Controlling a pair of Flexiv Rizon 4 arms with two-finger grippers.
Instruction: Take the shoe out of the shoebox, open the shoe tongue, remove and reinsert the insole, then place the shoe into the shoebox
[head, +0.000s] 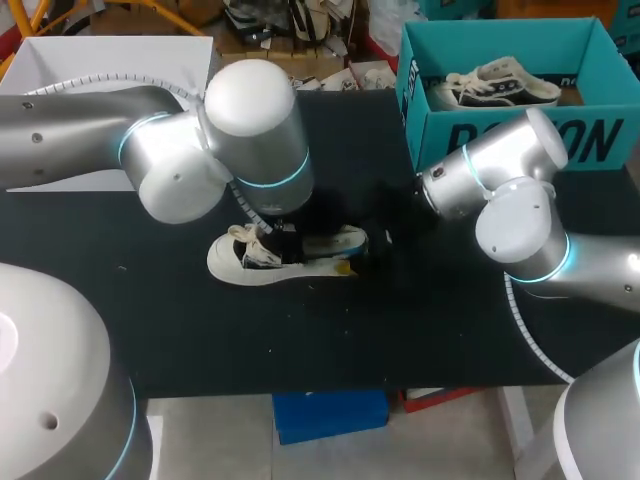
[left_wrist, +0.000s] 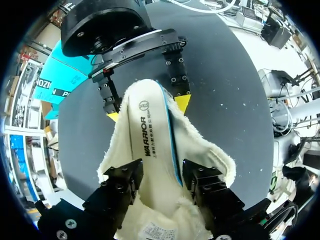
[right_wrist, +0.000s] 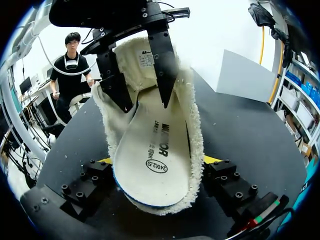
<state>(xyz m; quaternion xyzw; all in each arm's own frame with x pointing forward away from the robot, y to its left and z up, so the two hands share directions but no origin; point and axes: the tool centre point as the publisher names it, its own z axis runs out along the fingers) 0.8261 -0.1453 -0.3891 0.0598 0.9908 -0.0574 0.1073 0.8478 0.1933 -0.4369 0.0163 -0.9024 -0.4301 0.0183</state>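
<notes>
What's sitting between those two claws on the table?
A shoe, its insole showing, lies between the left gripper and the right gripper. Both wrist views show it clearly.

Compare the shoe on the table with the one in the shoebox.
The shoe on the table lies between the left gripper and right gripper, spread open so its insole and fleecy lining show. The shoe in the box sits untouched and upright in the teal shoebox, showing its dark upper. Both have white soles and pale laces.

Silver-grey arms, glowing cyan joint rings, black screw-studded jaws, yellow tips
</notes>
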